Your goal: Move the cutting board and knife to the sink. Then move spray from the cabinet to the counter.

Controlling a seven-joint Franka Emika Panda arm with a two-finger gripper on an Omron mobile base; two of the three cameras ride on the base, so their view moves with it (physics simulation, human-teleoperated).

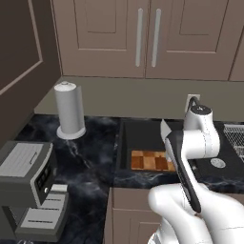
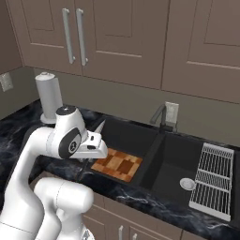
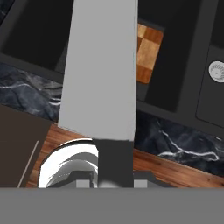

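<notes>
Gripper closed on knife, held above sink, cutting board lying in left basin

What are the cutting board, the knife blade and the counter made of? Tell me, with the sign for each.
Cutting board: looks like wood, checkered light and dark brown blocks, matte.
Knife: the blade looks like metal, plain flat silver-grey without shine; its handle is dark, material unclear.
Counter: looks like polished stone, probably marble, black with thin white veins.
</notes>
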